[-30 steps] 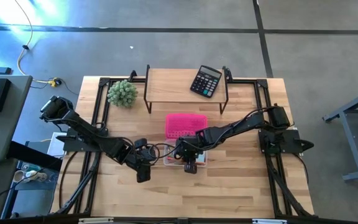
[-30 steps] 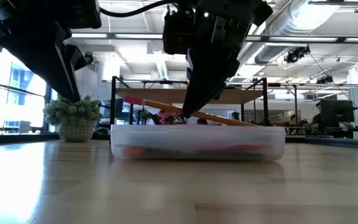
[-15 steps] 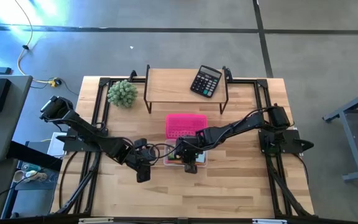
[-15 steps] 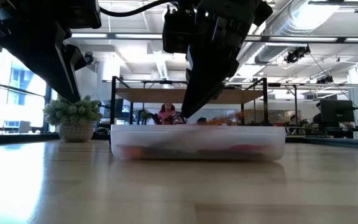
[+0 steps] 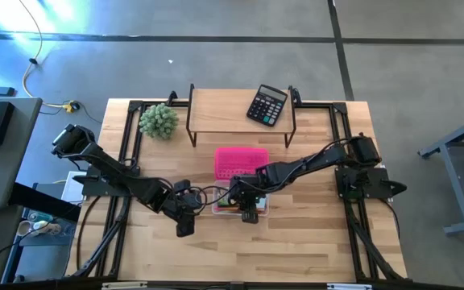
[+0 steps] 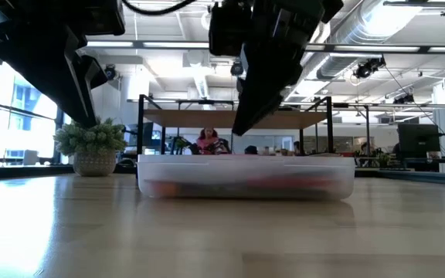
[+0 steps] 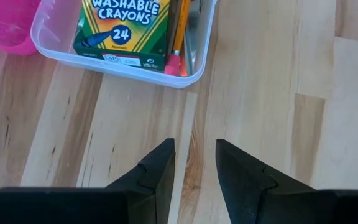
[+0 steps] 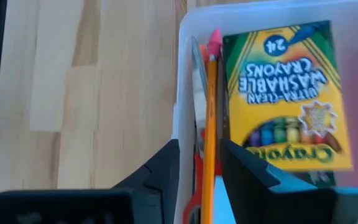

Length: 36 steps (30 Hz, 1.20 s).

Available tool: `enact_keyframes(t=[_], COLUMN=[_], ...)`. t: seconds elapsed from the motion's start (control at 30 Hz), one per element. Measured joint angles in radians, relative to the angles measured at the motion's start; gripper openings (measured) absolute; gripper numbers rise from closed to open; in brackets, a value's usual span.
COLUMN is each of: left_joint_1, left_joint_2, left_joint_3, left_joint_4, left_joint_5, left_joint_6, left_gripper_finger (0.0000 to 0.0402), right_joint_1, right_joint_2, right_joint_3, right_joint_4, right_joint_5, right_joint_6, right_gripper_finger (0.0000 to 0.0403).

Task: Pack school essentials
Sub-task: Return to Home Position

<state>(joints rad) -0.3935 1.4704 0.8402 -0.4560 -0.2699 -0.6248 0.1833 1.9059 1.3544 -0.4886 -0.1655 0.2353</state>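
A clear plastic box [image 5: 225,209] stands on the table and holds the yellow-green crayon box [image 8: 284,99], the orange pencil [image 8: 211,112] and the red-handled scissors [image 8: 195,68], lying side by side. In the left wrist view the crayon box [image 7: 126,28] and pencil [image 7: 180,28] show again. My right gripper [image 8: 201,165] is open and hovers just above the box [image 6: 246,177], its fingers to either side of the pencil and clear of it. My left gripper [image 7: 194,155] is open over bare table to the left of the box. Stick and eraser are not in view.
A pink lid [image 5: 241,161] lies just beyond the box. A wooden shelf on black legs [image 5: 224,109] carries the black calculator [image 5: 266,105] at the far side, and the fuzzy green plant [image 5: 159,121] stands at far left. Bare wood lies near and right of the box.
A second ago the orange pencil slanted under my right gripper with one end above the box rim. It has dropped flat into the box beside the crayons, and my right gripper has risen a little above the rim.
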Motion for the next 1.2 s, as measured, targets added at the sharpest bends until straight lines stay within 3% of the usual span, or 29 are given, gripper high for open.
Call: enact_keyframes(t=[0.43, 0.67, 0.83, 0.97, 1.07, 1.2], left_joint_1=[0.000, 0.013, 0.037, 0.064, 0.091, 0.125], left_joint_2=[-0.098, -0.231, -0.290, -0.323, -0.352, -0.409], left_joint_3=[0.001, 0.001, -0.001, -0.077, -0.174, -0.302], left_joint_4=[0.023, 0.083, 0.127, 0.273, 0.464, 0.600], left_joint_5=[-0.002, -0.021, -0.048, -0.046, 0.013, 0.056], left_joint_6=[0.068, 0.200, 0.310, 0.366, 0.374, 0.351], left_gripper_finger=[0.0106, 0.0106, 0.0106, 0.0106, 0.0106, 0.0106], right_joint_1=[0.000, -0.017, -0.027, -0.048, -0.072, -0.109], right_joint_2=[-0.188, -0.335, -0.434, -0.503, -0.549, -0.611], right_joint_3=[0.000, 0.000, 0.000, 0.000, 0.000, -0.025], right_joint_4=[-0.069, -0.068, -0.056, -0.046, -0.052, -0.073], right_joint_5=[0.114, 0.230, 0.236, 0.236, 0.240, 0.239], right_joint_6=[-0.133, -0.240, -0.295, -0.339, -0.348, -0.348], right_gripper_finger=[0.0105, 0.0105, 0.0105, 0.0105, 0.0105, 0.0105])
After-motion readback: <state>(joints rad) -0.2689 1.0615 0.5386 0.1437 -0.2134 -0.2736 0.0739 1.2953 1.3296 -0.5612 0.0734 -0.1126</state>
